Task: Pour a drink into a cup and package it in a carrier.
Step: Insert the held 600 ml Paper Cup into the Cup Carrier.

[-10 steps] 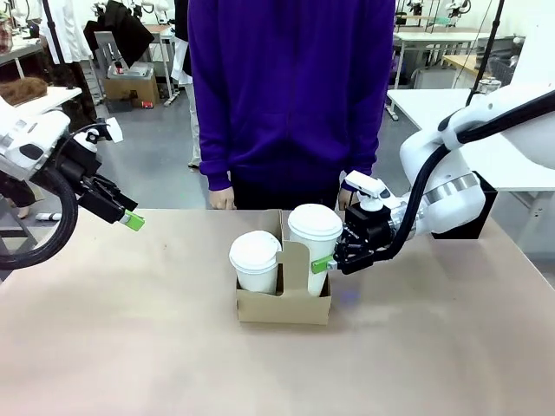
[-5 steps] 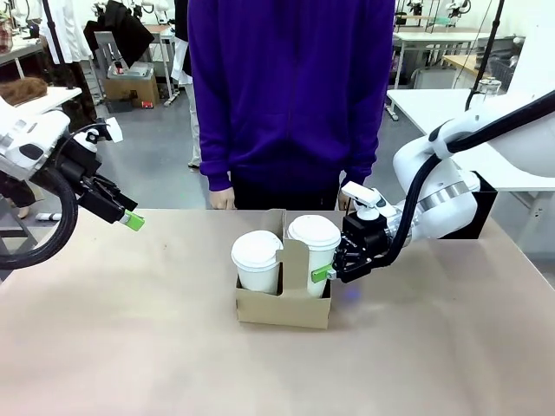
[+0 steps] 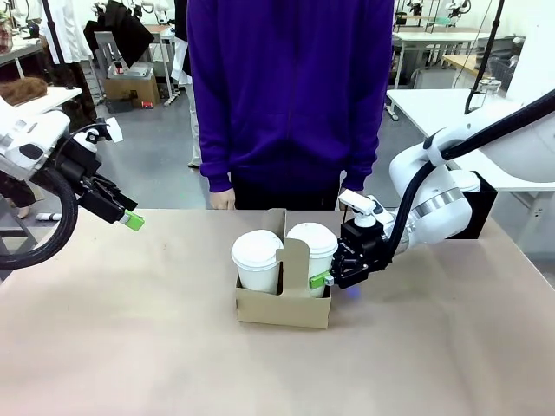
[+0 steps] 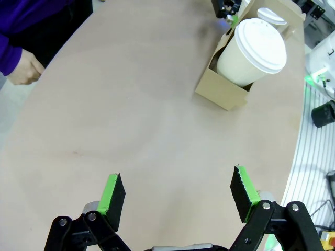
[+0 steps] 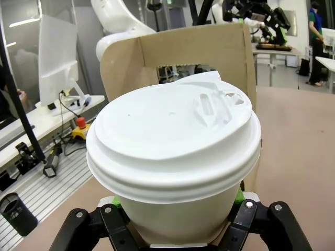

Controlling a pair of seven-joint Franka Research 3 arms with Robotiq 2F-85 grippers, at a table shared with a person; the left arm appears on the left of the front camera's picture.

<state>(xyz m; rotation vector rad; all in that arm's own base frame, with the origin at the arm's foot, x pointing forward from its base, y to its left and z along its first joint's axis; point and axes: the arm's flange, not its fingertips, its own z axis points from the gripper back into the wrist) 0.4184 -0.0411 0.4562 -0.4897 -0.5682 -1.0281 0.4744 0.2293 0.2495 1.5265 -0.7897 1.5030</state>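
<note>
Table left side: bare top [image 3: 130, 329], wide open room to pass.
Table front: bare, nothing in the way.
Table middle: blocked by the carrier [image 3: 282, 308], with its tall handle [image 3: 295, 260] standing up between two cups.
Left pocket: filled by a lidded cup [image 3: 256, 260].
Right pocket: filled by the other cup [image 3: 314, 251], with the right gripper [image 3: 328, 279] clamped on its side.
Right of carrier: crowded by the right arm [image 3: 425, 204].
Far edge: blocked by the person [image 3: 290, 95], with both hands [image 3: 222, 199] at the table rim.
Far right corner: black box [image 3: 481, 204] behind the arm.
Left gripper [image 3: 132, 220]: up off the table, well apart from the carrier, wide gap between its fingers [image 4: 112, 194].
</note>
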